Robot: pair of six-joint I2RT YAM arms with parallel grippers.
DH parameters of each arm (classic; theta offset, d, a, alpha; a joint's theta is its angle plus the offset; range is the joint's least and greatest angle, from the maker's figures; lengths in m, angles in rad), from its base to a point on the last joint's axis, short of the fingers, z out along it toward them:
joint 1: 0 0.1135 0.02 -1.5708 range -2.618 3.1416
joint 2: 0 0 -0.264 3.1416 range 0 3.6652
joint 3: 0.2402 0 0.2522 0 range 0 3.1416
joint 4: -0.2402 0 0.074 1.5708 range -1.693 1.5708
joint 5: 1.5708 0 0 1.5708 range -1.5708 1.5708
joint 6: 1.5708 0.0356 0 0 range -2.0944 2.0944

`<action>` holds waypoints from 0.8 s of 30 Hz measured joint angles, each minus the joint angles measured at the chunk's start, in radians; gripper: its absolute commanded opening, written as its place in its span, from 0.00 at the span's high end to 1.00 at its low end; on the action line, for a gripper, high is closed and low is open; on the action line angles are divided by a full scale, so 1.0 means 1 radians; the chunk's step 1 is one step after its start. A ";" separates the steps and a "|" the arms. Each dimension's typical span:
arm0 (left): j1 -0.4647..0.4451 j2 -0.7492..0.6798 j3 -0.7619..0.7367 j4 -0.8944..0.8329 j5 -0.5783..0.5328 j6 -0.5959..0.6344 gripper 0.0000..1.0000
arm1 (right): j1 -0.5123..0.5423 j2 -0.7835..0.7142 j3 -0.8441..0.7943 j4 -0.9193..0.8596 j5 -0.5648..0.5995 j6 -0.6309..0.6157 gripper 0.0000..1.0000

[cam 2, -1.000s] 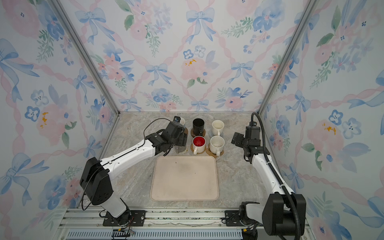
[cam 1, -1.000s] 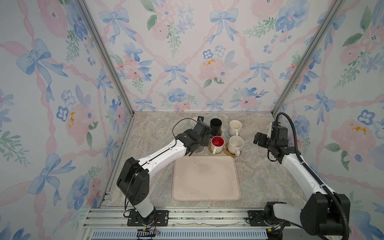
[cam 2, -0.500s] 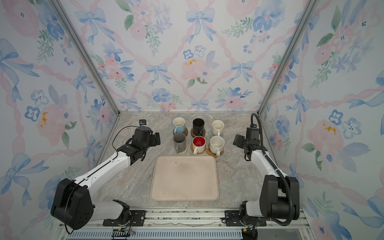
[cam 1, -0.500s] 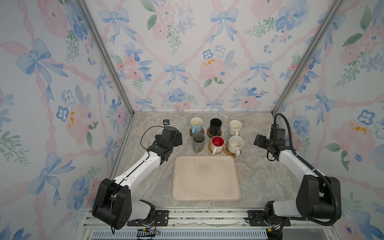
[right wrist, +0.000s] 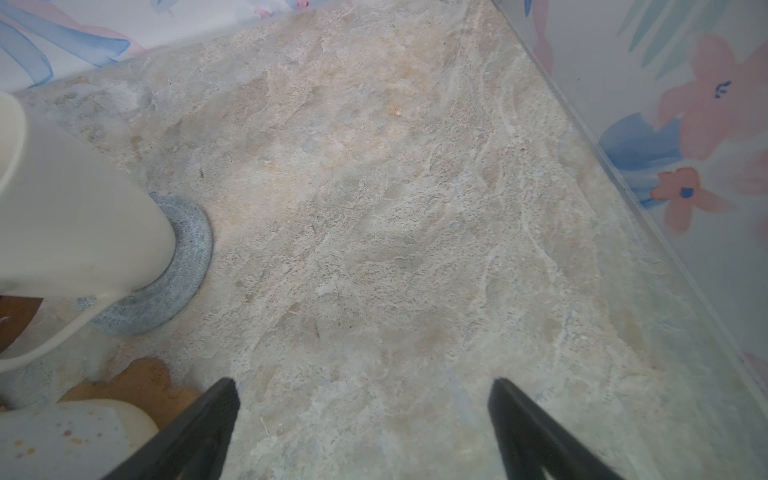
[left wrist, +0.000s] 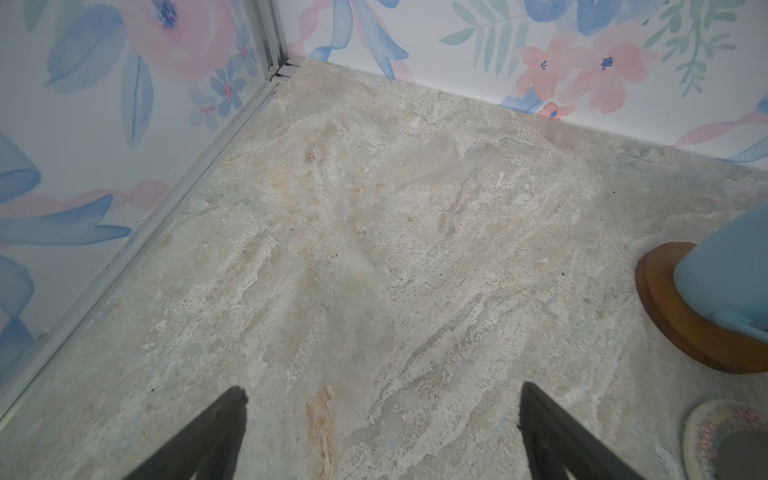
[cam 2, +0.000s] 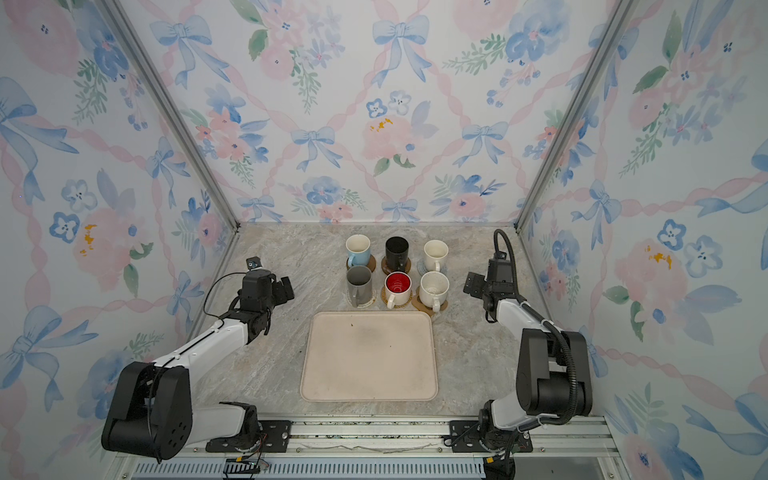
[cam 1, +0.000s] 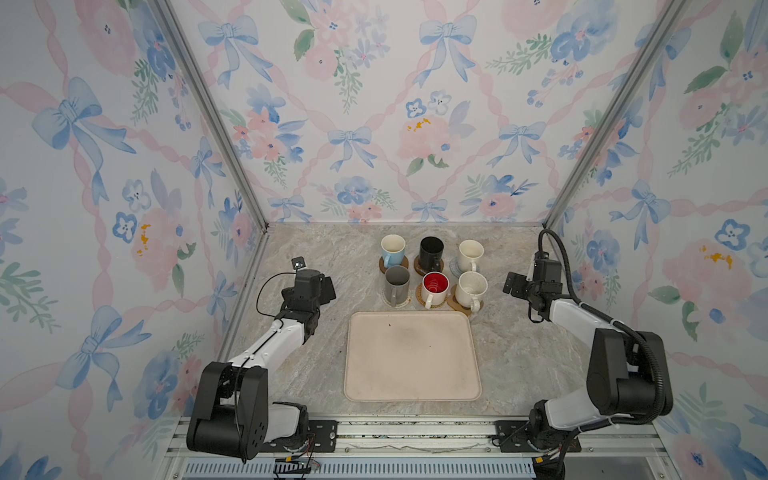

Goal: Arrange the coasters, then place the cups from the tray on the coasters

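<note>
- Left tool (left wrist: 382,390): released, jaws wide, over bare desk (left wrist: 374,208) left of the cups.
- Cups (cam 1: 434,286): six, upright, in two rows of three, each seemingly on one of the coasters (cam 1: 454,304); the one under the grey cup (cam 1: 397,284) barely shows.
- Tray (cam 1: 411,357): flat on the desk, just in front of them.
- Right tool (right wrist: 363,380): released, right of the cups.

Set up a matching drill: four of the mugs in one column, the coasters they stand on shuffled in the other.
Mugs
1. light blue mug
2. cream mug
3. grey mug
4. speckled mug

Coasters
A. brown paw coaster
B. cream crochet coaster
C. plain brown disc
D. grey-blue woven coaster

Pairs: 1-C, 2-D, 3-B, 4-A
</note>
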 measured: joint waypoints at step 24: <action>0.129 0.239 -0.108 0.401 0.052 0.137 0.02 | 0.010 0.093 -0.028 0.152 0.004 -0.037 0.03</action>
